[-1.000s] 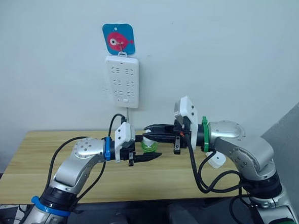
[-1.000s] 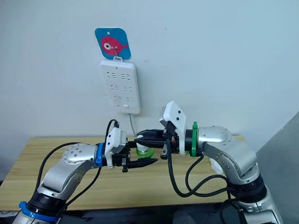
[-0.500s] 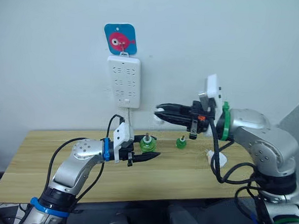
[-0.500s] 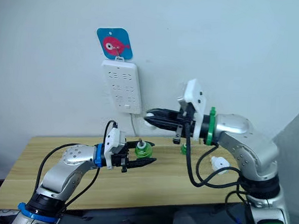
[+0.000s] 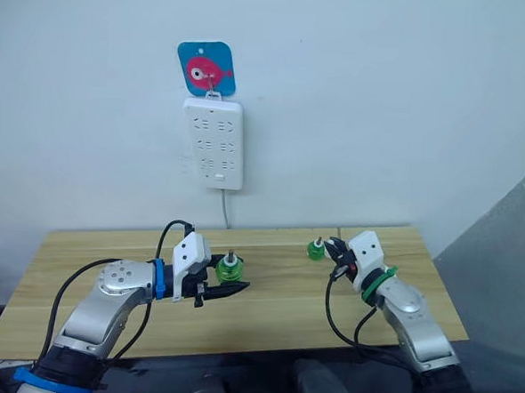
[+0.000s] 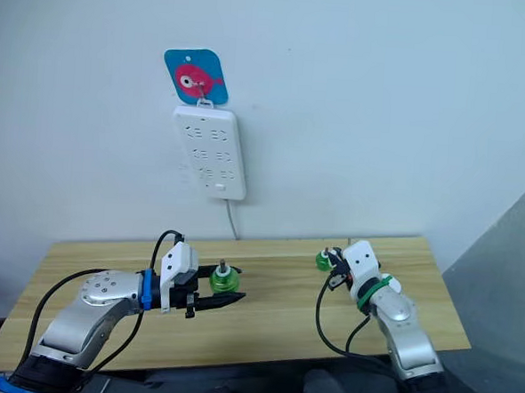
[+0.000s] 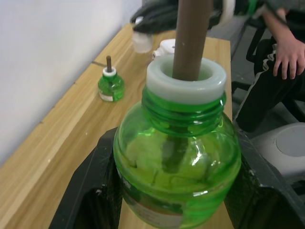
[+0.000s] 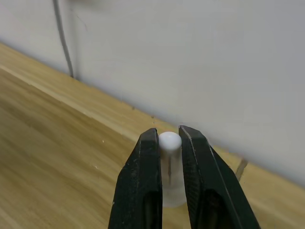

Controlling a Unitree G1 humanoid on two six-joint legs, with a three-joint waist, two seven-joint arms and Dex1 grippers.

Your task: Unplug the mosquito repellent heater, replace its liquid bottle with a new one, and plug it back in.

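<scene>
1. Progress looks to be somewhere in the middle – the power strip [image 5: 212,143] on the wall is showing no plug-in unit in its sockets, so unplugging is judged done.
2. The left gripper [image 5: 235,279] is clamping a green liquid bottle [image 5: 229,268] by its belly, upright with the wick pointing up, over the middle of the table [image 5: 108,240].
3. The right gripper [image 5: 333,249] is pinching a small white cap-like piece [image 8: 170,162] at the far right of the table, just beside a second green bottle [image 5: 316,249] standing there.
4. The mosquito repellent heater [image 6: 387,282] seems to be the white rounded shape lying on the table beside the right forearm – it is partly hidden, so this is not certain.
5. Which bottle is the new one cannot be told. Fitting it into the heater and plugging back in are probably not yet done.
</scene>
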